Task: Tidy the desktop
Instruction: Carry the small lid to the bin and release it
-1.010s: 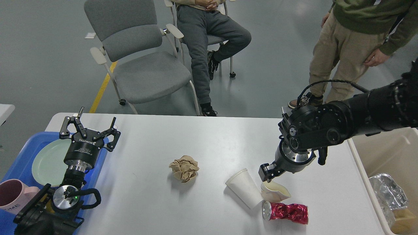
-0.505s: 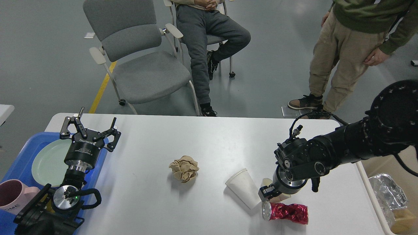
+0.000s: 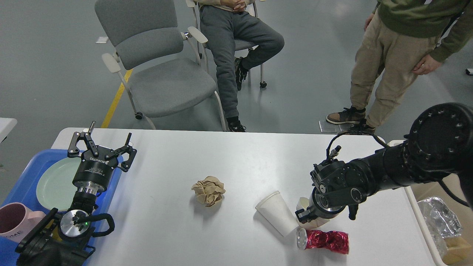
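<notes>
While our right gripper (image 3: 306,216) sits down on the crumpled cup (image 3: 303,204), fingers hidden so we can't tell its grip, our left gripper (image 3: 100,145) hangs spread wide over the desk (image 3: 236,162)'s left edge, desk filling the near view.

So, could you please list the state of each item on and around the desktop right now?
Left gripper: open, empty, above the blue tray.
Right gripper: lowered onto the squashed paper cup; grip unclear.
White paper cup: tipped over.
Red can: crushed, lying sideways.
Brown paper ball: crumpled.
Green plate: in tray.
</notes>
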